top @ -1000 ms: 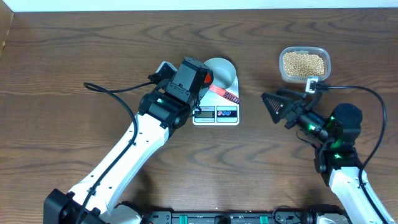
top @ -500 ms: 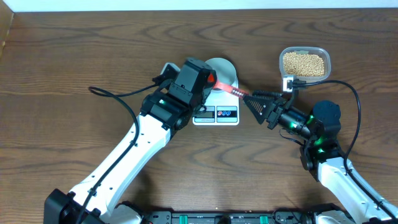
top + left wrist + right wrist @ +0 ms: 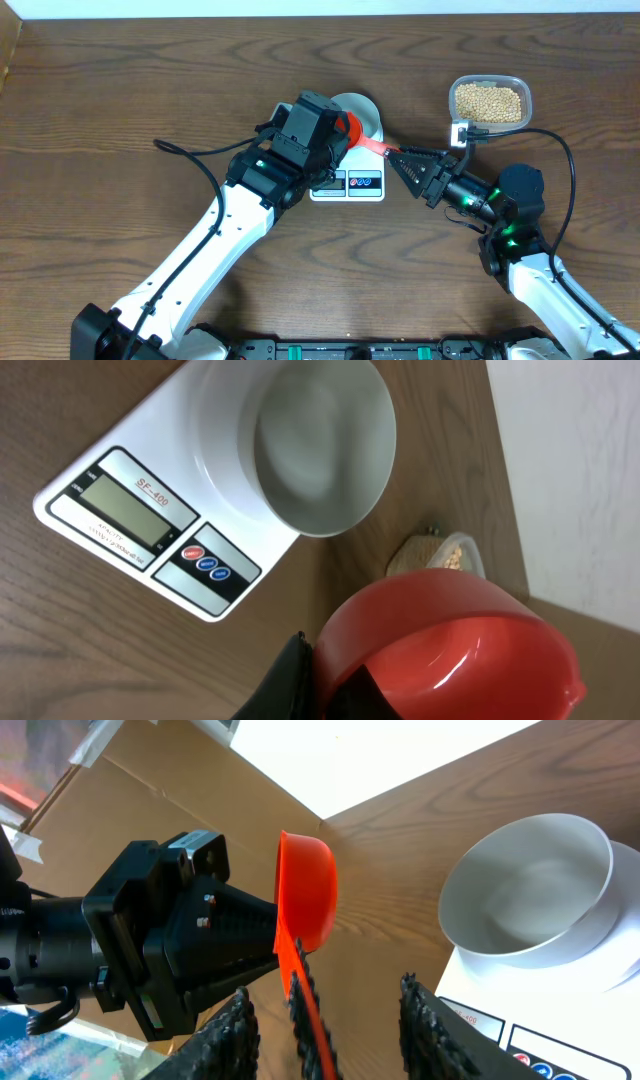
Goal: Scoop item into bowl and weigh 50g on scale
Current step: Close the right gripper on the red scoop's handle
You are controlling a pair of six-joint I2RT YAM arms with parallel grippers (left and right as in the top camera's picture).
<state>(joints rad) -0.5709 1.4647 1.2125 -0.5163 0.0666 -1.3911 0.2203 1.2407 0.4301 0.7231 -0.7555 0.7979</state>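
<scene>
1. Overhead view.
   - The scale [image 3: 360, 184] sits at the centre of the frame on the wooden table [image 3: 120, 90]. The bowl [image 3: 365, 115] rests on its platform, toward the upper edge.
   - The left gripper [image 3: 335, 133], just left of the bowl, is clenched on the cup end of a red scoop [image 3: 372, 147]. The scoop's handle runs to the lower right, past the scale's upper right corner.
   - The right gripper [image 3: 398, 160] is just right of the scale, with its tips at the handle's end.
   - The beans [image 3: 488, 102] lie in a clear tub [image 3: 524, 100] at the upper right, well apart from the bowl.

2. Left wrist view.
   - The scale fills the upper left, its display and buttons facing the lower left.
   - The bowl stands on the scale at upper centre, showing a smooth white interior.
   - The scoop's red cup occupies the lower right, with a dark finger against it at the bottom edge.
   - The tub shows small at right of centre.

3. Right wrist view.
   - The scoop is at upper centre, and its handle runs down between the right gripper's fingers [image 3: 232, 1030].
   - These fingers stand apart, not closed on the handle.
   - The handle lies nearer the finger at frame left. I cannot tell whether it touches that finger.
   - The left gripper's dark jaws meet the cup from the left.
   - The bowl on the scale is at the right.
</scene>
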